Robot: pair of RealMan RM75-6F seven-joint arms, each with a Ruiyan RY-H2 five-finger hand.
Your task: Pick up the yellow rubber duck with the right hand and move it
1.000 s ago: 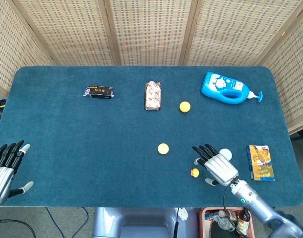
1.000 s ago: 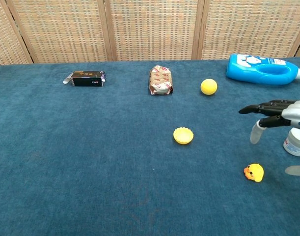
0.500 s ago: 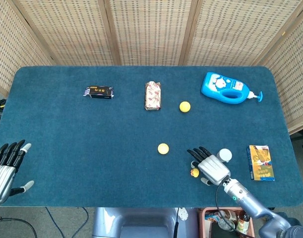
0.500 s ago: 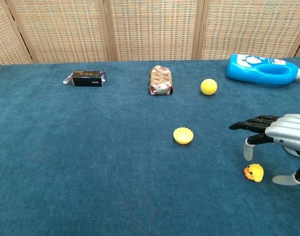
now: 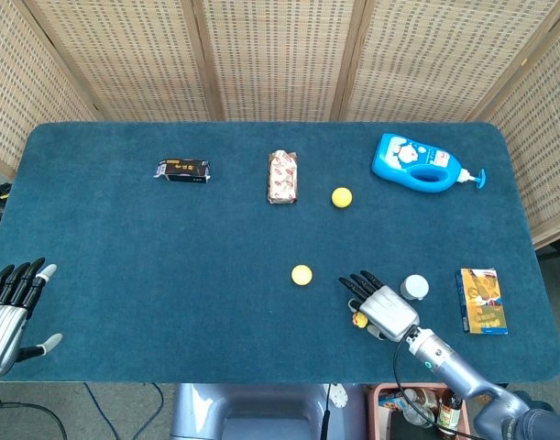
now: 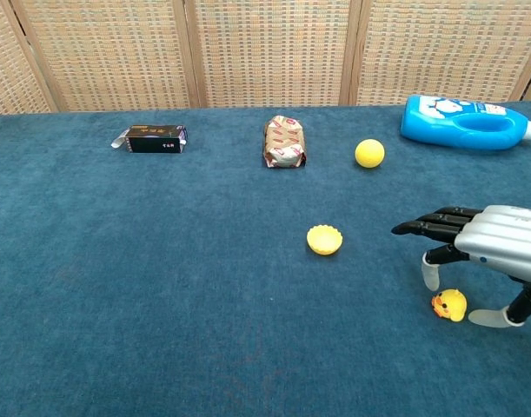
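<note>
Two robot hands flank the near edge of a blue table [image 5: 170, 275]. The right hand [image 5: 382, 307] hovers palm-down over the duck [image 6: 449, 304], which sits on the cloth near the front right; its fingers are stretched forward and spread, the thumb [image 6: 430, 271] hanging just right of the duck and another fingertip just left of it, with nothing gripped. From the head view the duck peeks out at the hand's left edge. The left hand [image 5: 9, 307] hovers at the near left corner, fingers extended and apart, holding nothing. Just right of the right hand stands a small white jar [image 5: 414, 287], and further right lies a yellow-and-blue box [image 5: 482, 300]. A little beyond the duck, toward the table's middle, lies a yellow cup [image 6: 324, 240]. Along the far side, from left to right, sit a black box [image 5: 181, 170], a wrapped packet [image 5: 282, 177], a yellow ball [image 5: 342, 196] and a blue bottle [image 5: 418, 164] lying on its side with its pump pointing right. A woven screen [image 5: 280, 55] stands behind the table
</note>
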